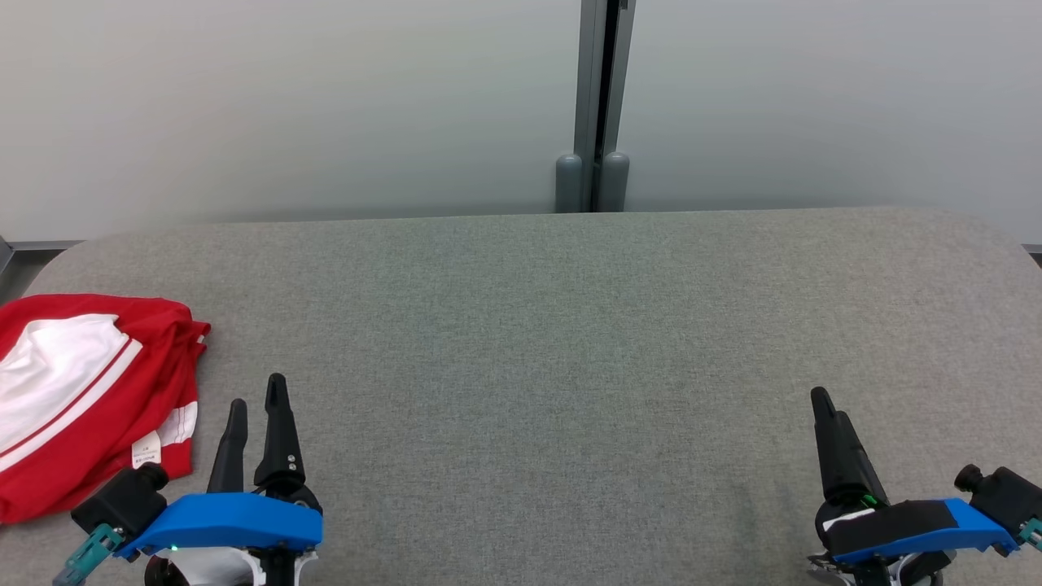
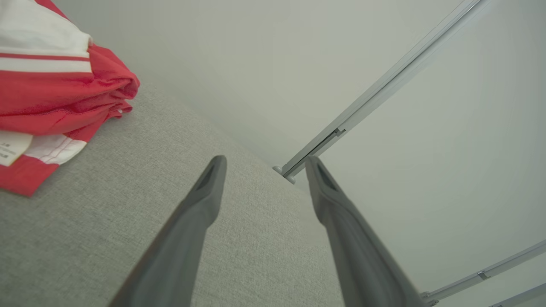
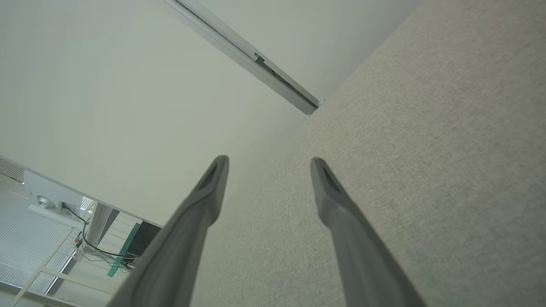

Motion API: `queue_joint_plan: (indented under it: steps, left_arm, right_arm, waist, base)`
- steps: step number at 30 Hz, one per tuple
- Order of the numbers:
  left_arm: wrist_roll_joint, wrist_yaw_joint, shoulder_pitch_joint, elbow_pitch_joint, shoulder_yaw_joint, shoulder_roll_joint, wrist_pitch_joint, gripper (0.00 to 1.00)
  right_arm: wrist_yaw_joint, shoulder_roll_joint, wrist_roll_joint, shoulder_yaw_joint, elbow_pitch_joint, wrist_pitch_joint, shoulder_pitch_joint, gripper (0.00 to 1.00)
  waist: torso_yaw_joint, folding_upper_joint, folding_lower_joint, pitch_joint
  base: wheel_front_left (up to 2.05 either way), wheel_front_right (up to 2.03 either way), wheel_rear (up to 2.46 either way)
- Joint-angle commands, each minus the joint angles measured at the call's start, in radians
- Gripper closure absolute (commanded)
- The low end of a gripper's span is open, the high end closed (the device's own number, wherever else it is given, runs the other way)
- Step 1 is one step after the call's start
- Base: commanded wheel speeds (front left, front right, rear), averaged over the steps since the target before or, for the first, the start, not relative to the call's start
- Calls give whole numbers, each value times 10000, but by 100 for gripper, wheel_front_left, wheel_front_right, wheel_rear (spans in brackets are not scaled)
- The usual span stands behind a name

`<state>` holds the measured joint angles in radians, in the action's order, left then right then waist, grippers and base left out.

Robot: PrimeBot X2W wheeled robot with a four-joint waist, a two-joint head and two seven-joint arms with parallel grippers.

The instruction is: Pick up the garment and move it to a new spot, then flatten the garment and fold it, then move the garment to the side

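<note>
A red garment (image 1: pixel 77 391) with white panels and stripes lies folded in a compact stack at the table's left edge; its care label faces up near the front. In the left wrist view the garment (image 2: pixel 55 85) fills the upper left corner. My left gripper (image 1: pixel 256 389) hovers over bare table just right of the garment, open and empty, not touching it; its two fingers (image 2: pixel 204 196) stand well apart. My right gripper (image 1: pixel 824 400) rests far off at the lower right, open with nothing between its fingers (image 3: pixel 337 200).
The grey fabric-covered table (image 1: pixel 570 342) spreads wide between the two arms, with rounded far corners. Behind it stands a pale frosted partition with a grey vertical post (image 1: pixel 598 106). Cables and a desk leg (image 3: pixel 102 221) show past the table's right edge.
</note>
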<state>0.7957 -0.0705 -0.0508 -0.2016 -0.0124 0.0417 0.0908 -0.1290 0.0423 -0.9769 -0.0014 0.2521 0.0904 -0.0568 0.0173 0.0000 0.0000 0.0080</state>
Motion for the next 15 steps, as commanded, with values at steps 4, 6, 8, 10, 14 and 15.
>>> queue_joint_plan:
  steps: [4,6,8,10,14,15]
  left_arm:
    - [-947,204,-280,5,-128,84,209,0]
    - [-1294,277,-280,-38,-155,85,270,0]
    - [-1737,349,-268,-123,-179,87,357,0]
    - [-2016,385,-274,-164,-200,87,406,0]
    - [-2502,440,-266,-263,-234,89,520,0]
    - [-2625,455,-265,-295,-245,89,550,0]
  right_arm:
    - [-15,76,783,43,-59,203,-99,0]
    - [-16,77,1085,46,-34,270,-101,0]
    - [-16,79,1437,64,0,354,-100,0]
    - [-17,81,1662,96,25,402,-92,0]
    - [-18,84,2099,155,71,516,-83,0]
    - [-18,85,2226,167,86,546,-86,0]
  waist:
    - [35,0,0,-1]
    - [47,0,0,-3]
    - [63,0,0,-7]
    - [74,0,0,-10]
    - [97,0,0,-18]
    - [103,0,0,-18]
  base:
    - [0,0,0]
    - [0,0,0]
    - [0,0,0]
    - [0,0,0]
    - [0,0,0]
    - [0,0,0]
